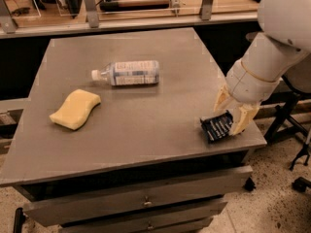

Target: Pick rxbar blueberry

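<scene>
Hovering low over the front right corner of the table (146, 130), my gripper (227, 120) has its two cream fingers (243, 119) closed at the far end of the rxbar blueberry (216, 127). I cannot tell whether either finger touches it. The bar is a small, flat, dark wrapper with white lines of text, lying near the table's right edge. I judge it light, thin and slick, likely to skid or crinkle, so I would pinch across its narrow width at the middle, not the crimped ends. Well apart to the left lie a clear bottle (129, 73) and a yellow sponge (75, 109).
</scene>
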